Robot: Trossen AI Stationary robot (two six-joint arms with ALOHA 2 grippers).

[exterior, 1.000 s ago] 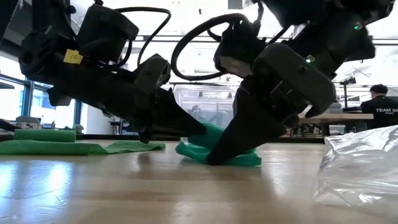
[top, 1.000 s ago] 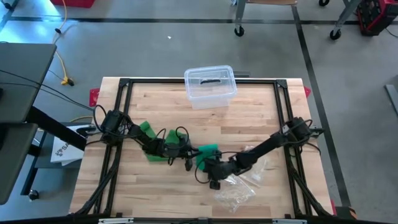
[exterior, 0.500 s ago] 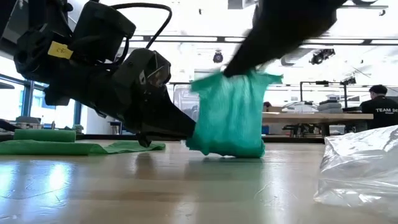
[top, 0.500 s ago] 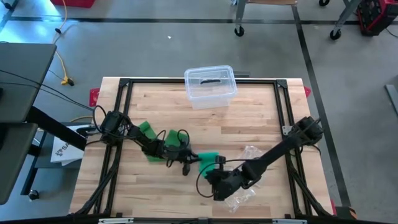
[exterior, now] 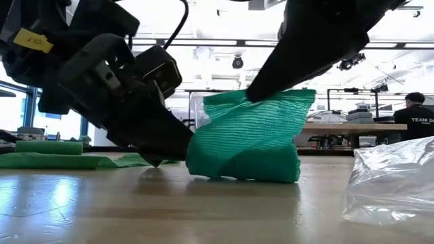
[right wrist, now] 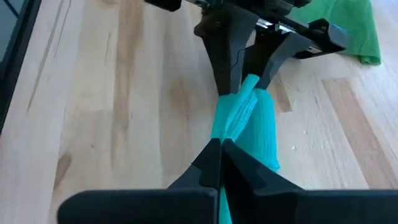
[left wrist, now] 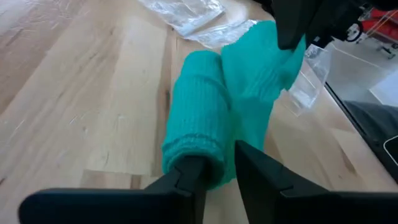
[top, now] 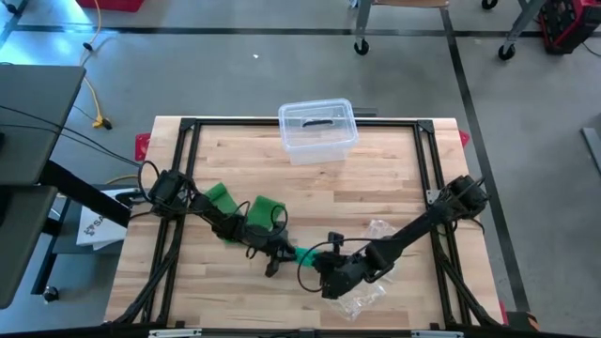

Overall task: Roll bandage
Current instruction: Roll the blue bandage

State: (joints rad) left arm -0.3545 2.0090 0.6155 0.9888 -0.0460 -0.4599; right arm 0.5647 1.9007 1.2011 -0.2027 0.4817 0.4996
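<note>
A: Where's the bandage (exterior: 247, 139)?

B: Mid-table, near the front. The right gripper (right wrist: 219, 163) pinches its loose end, closed tight. The left gripper (left wrist: 217, 168), fingers slightly apart, straddles the rolled end.

A: Any writing?

B: "TEAM" on a person's shirt (exterior: 415, 120) behind.

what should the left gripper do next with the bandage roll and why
Probably close the left gripper again on the end of the teal bandage roll and turn it. Its fingers stand slightly apart at the roll's end, while the right gripper is shut on the loose tail, held up taut. Part of the bandage is not yet wound.
</note>
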